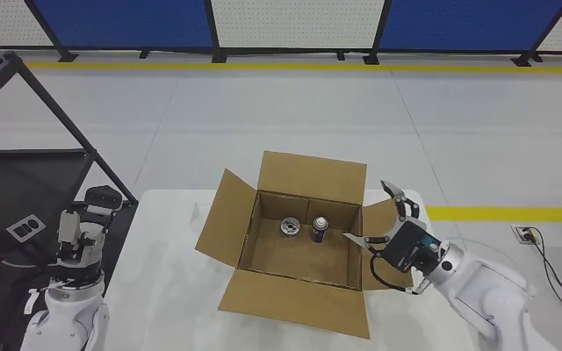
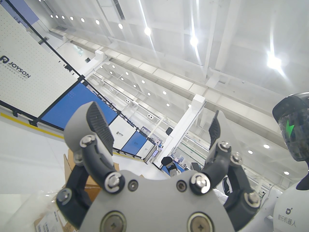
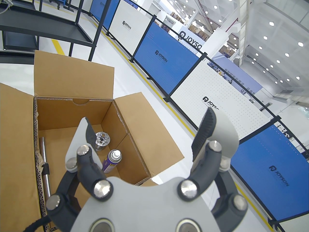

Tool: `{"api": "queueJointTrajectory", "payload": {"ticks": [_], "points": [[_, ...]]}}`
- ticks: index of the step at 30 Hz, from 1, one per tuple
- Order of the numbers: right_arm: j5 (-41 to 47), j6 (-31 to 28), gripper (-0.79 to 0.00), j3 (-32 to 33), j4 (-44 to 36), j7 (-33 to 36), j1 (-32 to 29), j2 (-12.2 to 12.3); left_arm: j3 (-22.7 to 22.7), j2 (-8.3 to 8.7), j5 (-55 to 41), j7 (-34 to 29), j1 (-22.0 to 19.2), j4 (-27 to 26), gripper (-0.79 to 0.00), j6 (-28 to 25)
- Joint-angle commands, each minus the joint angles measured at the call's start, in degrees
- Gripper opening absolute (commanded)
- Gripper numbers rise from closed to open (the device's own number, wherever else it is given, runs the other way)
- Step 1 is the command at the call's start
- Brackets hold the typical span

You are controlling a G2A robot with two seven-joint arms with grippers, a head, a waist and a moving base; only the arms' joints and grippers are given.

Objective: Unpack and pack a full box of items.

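Box: an open cardboard box (image 1: 312,175) (image 3: 72,78) sits in the middle of the white tabletop (image 1: 167,263), all four flaps folded outward.
Spray can: a purple can with a white nozzle (image 1: 320,229) (image 3: 111,161) stands upright on the box floor, close to the far wall and right of centre.
Metal spool: a round, shiny spool (image 1: 288,228) (image 3: 102,141) lies just beside the can, on its left, also near the far wall.
Rod: a slim metal rod with a dark band (image 3: 44,163) lies along the box wall nearest the robot.
Right arm: the right arm (image 1: 465,281) comes in from the tabletop's right side, its wrist above the box's right flap.
Right jaws: spread wide apart with nothing between them. One finger is over the box's right wall and the other is beyond the flap's far edge, and they point into the box toward the can and spool.
Left arm: the left arm (image 1: 79,254) is at the tabletop's left edge, well apart from the box.
Left jaws: wide apart and holding nothing, they are tilted upward at the ceiling lights.
Surroundings: a black metal rack (image 1: 53,167) stands left of the tabletop, and blue and white partition panels (image 1: 290,22) (image 3: 166,59) line the far side of the floor behind a yellow stripe.
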Motion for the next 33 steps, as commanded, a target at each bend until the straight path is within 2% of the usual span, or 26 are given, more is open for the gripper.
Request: {"api": "queueJointTrajectory", "payload": {"ticks": [1,7,14,19,31,33], "points": [[1.39,-0.07,0.0,-1.75,0.95,1.27,1.29,-0.21,-0.34,-0.02,1.3,0.79,0.25,-0.58,0.0,1.26],[8.79,-0.14,0.0,-8.33,4.84,11.63,7.78,-1.34,-0.45,-0.43,6.01,5.47,1.45,-1.71,0.0,2.4],[17.32,1.39,0.0,-16.57,10.75,30.57,16.3,-3.0,-0.09,-0.77,7.76,8.1,2.38,-2.3,0.0,2.7],[23.39,3.71,0.0,-20.36,15.28,41.72,21.05,-4.06,0.0,-0.92,8.59,9.09,2.5,-2.36,0.0,2.94],[23.66,3.74,0.0,-20.55,15.62,42.55,21.23,-4.09,0.12,-0.99,8.91,9.4,2.58,-2.33,0.0,3.07],[22.78,5.25,0.0,-21.03,15.55,42.05,20.62,-4.18,0.12,-0.99,8.91,9.4,2.58,-2.33,0.0,3.07]]}}
